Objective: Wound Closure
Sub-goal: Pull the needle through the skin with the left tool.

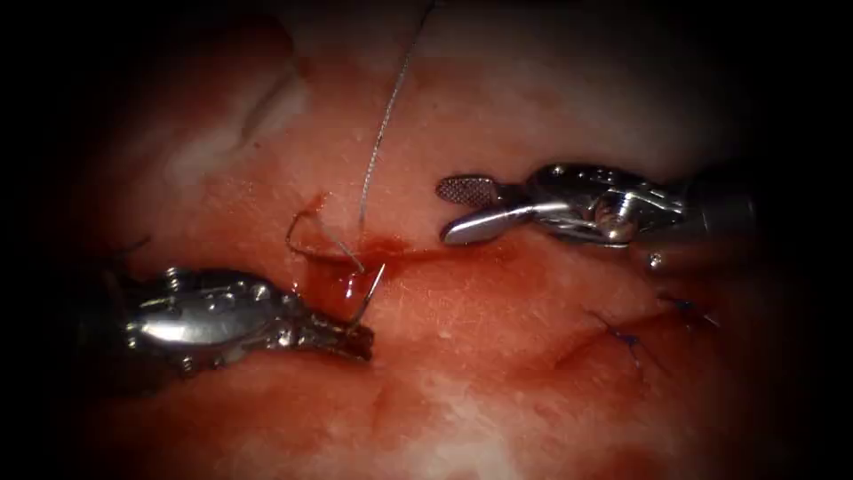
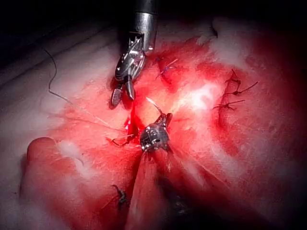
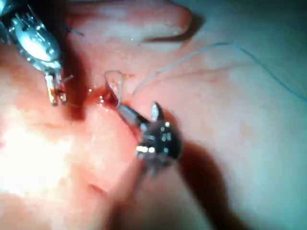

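My left tool [image 1: 354,336] reaches in from the lower left, and its jaws are shut on the curved needle [image 1: 371,298] near the needle's lower end. The needle arcs up to the left end of the cut [image 1: 418,252]; I cannot tell whether its upper end is in the tissue. Thread [image 1: 382,133] drops from above into the cut beside the needle, and a small loop [image 1: 298,244] lies to its left. My right tool [image 1: 449,213] hovers just above the cut, open and holding nothing. The left wrist view shows the left tool [image 2: 162,120] and the right tool [image 2: 122,96].
Red fluid [image 1: 348,284] pools at the cut beside the needle. Tied stitches with short blue thread ends [image 1: 626,340] sit on the tissue to the lower right. A fold of tissue [image 1: 267,98] rises at the upper left. In the right wrist view, thread [image 3: 216,48] trails over pale tissue.
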`<state>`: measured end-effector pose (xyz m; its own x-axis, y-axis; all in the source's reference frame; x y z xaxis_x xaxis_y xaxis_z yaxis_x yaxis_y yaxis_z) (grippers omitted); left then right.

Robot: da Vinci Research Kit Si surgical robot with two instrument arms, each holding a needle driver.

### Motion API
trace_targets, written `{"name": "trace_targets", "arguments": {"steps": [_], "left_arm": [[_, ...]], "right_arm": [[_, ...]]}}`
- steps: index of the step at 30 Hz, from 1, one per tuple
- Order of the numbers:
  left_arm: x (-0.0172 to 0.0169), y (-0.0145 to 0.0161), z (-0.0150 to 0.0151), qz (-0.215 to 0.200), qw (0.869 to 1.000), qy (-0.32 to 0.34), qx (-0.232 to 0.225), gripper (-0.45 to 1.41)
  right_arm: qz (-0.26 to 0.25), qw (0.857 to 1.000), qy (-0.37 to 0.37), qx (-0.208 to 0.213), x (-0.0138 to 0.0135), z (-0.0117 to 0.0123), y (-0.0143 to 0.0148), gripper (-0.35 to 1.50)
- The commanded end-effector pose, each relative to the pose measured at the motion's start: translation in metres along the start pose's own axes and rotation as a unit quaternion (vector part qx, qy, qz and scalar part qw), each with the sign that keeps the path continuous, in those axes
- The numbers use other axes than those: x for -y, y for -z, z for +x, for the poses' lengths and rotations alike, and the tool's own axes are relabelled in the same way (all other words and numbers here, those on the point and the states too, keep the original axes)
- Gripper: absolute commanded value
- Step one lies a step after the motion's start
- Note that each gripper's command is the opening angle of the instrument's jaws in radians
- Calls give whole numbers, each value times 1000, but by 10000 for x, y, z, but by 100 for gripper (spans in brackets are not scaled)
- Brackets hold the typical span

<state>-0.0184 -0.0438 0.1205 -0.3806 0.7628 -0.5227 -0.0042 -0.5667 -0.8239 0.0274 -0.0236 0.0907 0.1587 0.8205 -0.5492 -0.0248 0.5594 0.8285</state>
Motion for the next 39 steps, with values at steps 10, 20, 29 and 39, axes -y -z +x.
{"name": "trace_targets", "arguments": {"steps": [10,20,29,39], "left_arm": [[-15,0,15,-47,998,7,-32,-45],[-47,20,48,-68,996,23,-53,-45],[-62,28,62,-73,996,11,-56,-45],[-75,65,94,-41,991,-99,-85,-45]], "right_arm": [[34,999,1,16,15,-11,-13,24],[42,997,24,52,38,-29,-43,-35],[24,995,41,92,20,-65,-66,-35],[2,993,60,98,12,-64,-58,-35]]}}
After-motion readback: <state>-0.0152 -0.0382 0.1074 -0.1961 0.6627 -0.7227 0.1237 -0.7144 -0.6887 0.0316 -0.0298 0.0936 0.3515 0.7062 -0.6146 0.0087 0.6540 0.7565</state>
